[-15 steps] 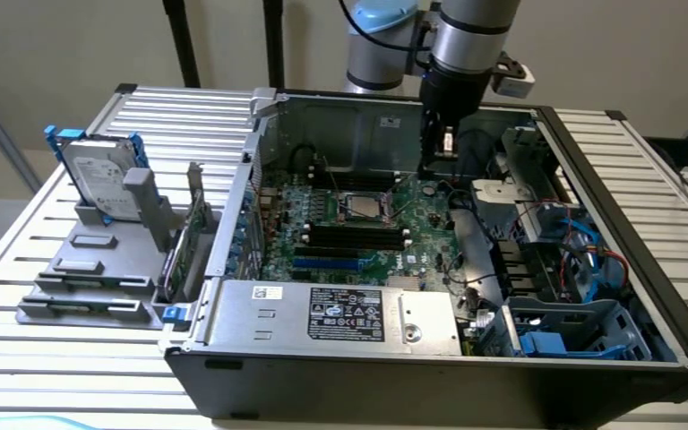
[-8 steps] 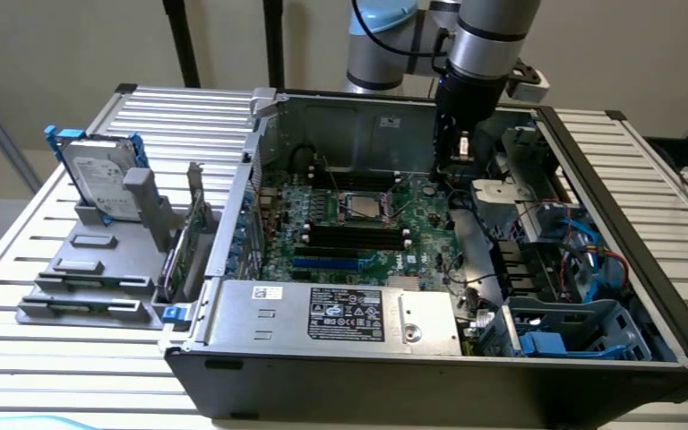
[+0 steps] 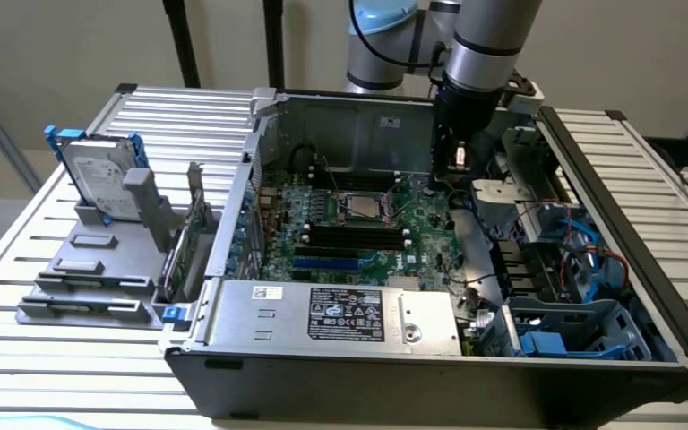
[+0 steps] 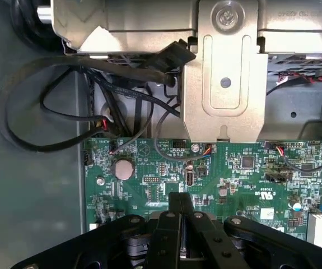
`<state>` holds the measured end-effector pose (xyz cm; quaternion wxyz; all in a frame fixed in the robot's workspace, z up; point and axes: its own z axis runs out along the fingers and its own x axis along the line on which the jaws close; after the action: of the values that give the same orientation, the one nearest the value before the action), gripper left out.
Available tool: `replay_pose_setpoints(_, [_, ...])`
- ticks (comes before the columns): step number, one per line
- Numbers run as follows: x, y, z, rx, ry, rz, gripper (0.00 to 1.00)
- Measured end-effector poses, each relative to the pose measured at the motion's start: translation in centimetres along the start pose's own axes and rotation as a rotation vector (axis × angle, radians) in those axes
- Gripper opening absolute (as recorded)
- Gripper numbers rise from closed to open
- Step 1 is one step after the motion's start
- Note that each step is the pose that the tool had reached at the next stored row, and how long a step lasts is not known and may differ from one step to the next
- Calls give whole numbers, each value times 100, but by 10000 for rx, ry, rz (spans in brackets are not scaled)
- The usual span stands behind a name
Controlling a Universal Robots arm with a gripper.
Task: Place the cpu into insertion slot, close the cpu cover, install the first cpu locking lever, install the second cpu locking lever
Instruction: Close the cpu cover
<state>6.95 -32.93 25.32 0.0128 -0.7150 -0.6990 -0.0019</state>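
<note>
- The gripper (image 4: 181, 197) hangs above the edge of the green board (image 4: 233, 168), its fingers pressed together.
- The socket (image 3: 362, 207) sits mid-board, well apart from the gripper, toward the exterior view's left.
- A metal bracket (image 4: 225, 84) overlaps the board's edge.

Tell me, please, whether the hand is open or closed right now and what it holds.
Hand: closed, poised over the green circuit board; no held thing can be made out.
</note>
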Motion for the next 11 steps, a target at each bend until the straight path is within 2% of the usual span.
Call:
replay_pose_setpoints(3, [-5, -30, 49, 14, 1, -6, 11])
replay_pose_setpoints(5, [-8, -80, 71, 37, -1, -6, 11])
replay_pose_setpoints(6, [-8, -111, 77, 62, -3, -7, 11])
replay_pose_setpoints(9, [-10, -172, 79, 203, -6, -5, 11])
replay_pose_setpoints(11, [-11, -206, 78, 264, -11, -11, 11])
